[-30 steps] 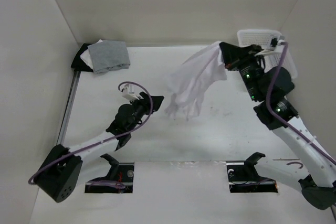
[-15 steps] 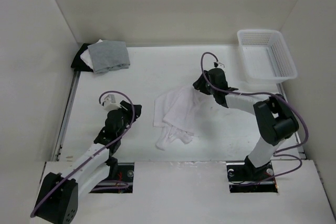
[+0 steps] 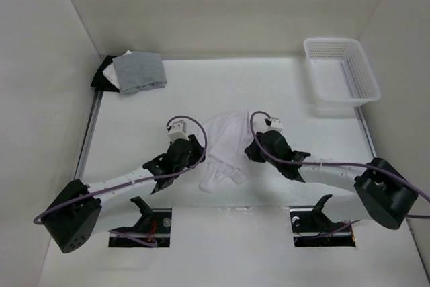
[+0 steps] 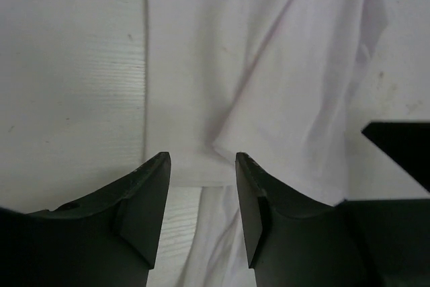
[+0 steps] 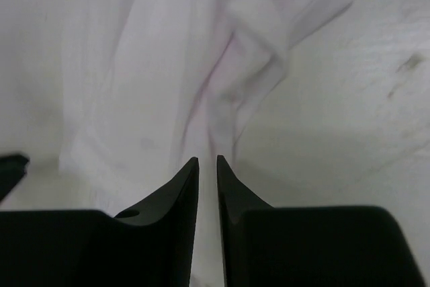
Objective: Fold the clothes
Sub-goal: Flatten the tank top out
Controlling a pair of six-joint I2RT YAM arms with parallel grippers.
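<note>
crumpled thin white T-shirt lies lengthwise top-to-bottom mid-frame, left hand open at its left edge, right hand nearly shut at right, grip unclear

Bright, even light from above floods the white bench, leaving only faint, soft shadows, while the wrist views run softer: the right one blurs the clothes into haze, and the dark tool fingers show as near silhouettes.
</note>
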